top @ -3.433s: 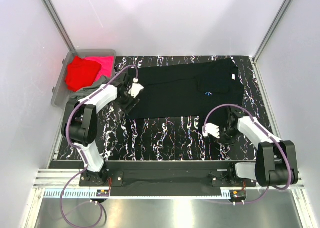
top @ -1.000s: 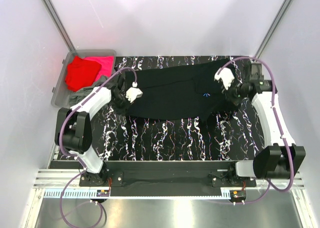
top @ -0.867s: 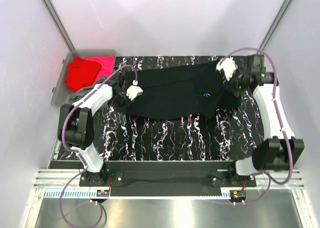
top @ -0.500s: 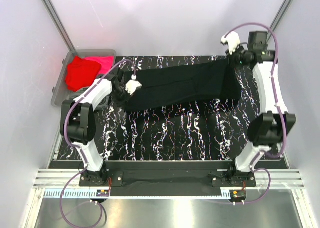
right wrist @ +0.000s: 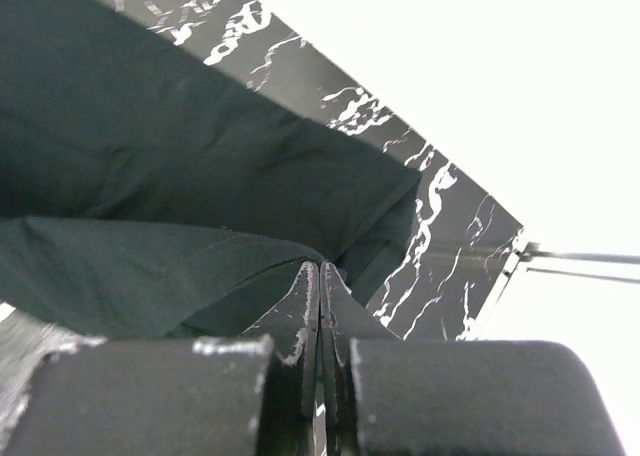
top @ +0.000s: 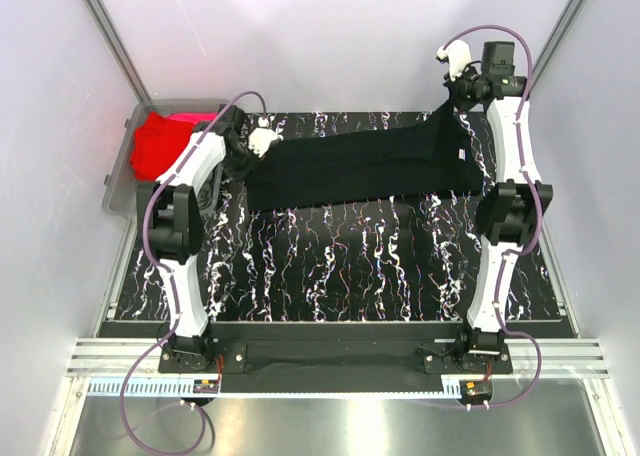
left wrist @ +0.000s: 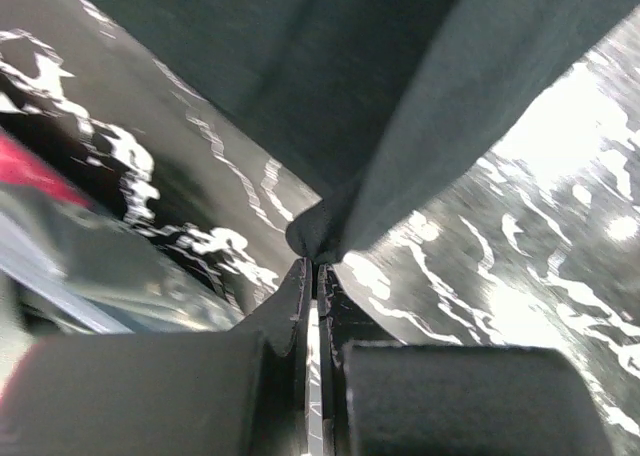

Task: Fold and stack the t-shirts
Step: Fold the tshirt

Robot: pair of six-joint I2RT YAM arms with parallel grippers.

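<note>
No text, number or sign can be read (a tiny pale tag (top: 462,155) on the black shirt (top: 350,166) is too small to be made out).

A black soft cloth t-shirt (top: 360,166) lies stretched left to right across the far half of the black white-veined marbled table (top: 330,276). The left gripper (left wrist: 313,268) pinches its left end and the right gripper (right wrist: 318,268) its far right corner, held above the table. Beside the table's far left corner sits a grey plastic bin (top: 118,186), with a crumpled red cloth t-shirt (top: 155,148) in it.
</note>
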